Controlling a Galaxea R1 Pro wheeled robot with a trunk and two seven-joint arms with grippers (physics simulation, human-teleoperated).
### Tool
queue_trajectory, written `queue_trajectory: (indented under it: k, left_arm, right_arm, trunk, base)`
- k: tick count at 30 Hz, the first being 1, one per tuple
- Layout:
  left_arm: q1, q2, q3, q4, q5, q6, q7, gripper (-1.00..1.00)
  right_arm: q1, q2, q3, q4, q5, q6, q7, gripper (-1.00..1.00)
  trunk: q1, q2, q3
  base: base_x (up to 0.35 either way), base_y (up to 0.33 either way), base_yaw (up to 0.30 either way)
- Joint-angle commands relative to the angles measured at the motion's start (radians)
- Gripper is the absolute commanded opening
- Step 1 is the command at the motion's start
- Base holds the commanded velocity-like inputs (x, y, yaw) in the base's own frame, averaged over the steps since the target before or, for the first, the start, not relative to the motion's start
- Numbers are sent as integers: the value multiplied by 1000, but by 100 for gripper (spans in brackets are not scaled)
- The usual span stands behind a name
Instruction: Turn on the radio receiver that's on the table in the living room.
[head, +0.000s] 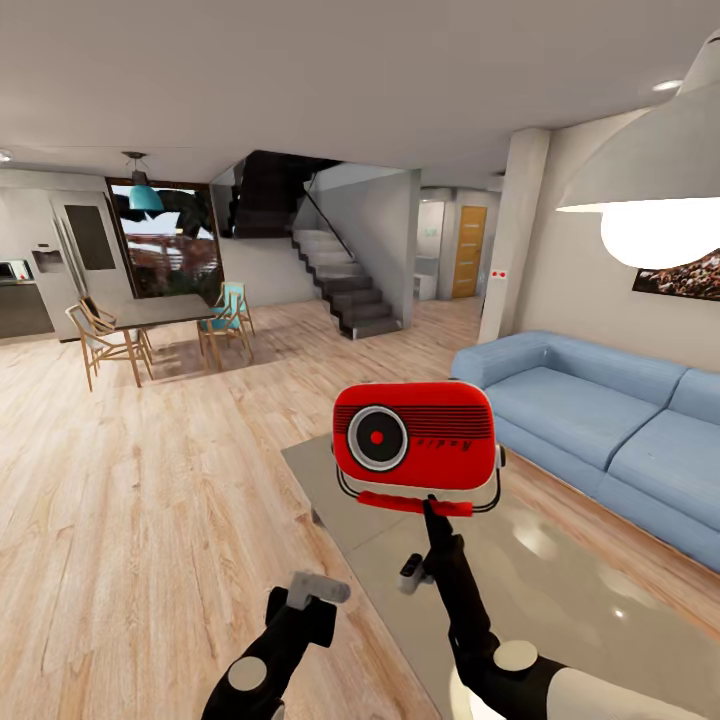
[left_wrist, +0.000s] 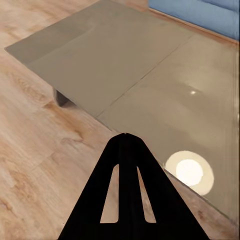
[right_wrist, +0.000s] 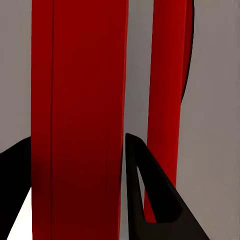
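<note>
I see a home living room: a blue sofa (head: 600, 420), a wood floor (head: 150, 480), stairs (head: 345, 285), and a dining table (head: 160, 312) behind.

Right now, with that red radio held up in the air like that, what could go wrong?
The right pincer alone pinches the radio receiver by its red body, so the radio might tip or slip and drop onto the table. The left pincer is shut and off to the side, so probably nothing would catch it.

Head camera forward-down over table (head: 560, 600); left wrist above it; right wrist against radio (right_wrist: 80, 120).
</note>
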Motion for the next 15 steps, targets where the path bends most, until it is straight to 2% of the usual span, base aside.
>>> queue_trajectory:
  k: [1,2,7,11,15]
  left_arm:
    - [0,-9,-8,-1,-1,1,1,-100]
    - [0,-15,-10,-1,-1,1,1,-100]
    - [0,-81,-19,-2,-5,1,4,-100]
    - [0,-82,-21,-2,-9,-1,18,-100]
    - [0,-82,-26,-2,-14,-9,76,-100]
  right_arm:
    - [0,0,-1,4,3,-1,0,-100]
    - [0,0,-1,5,3,-1,0,-100]
    - [0,0,-1,19,3,-1,0,-100]
    - [0,0,-1,49,2,-2,0,-100]
    - [-1,0,-2,71,1,-3,0,-100]
  trunk:
    - [0,0,0]
    - [0,0,0]
    - [0,0,0]
    - [0,0,0]
    - [0,0,0]
  base:
    - [0,0,0]
    - [0,0,0]
    - [0,0,0]
    - [0,0,0]
    - [0,0,0]
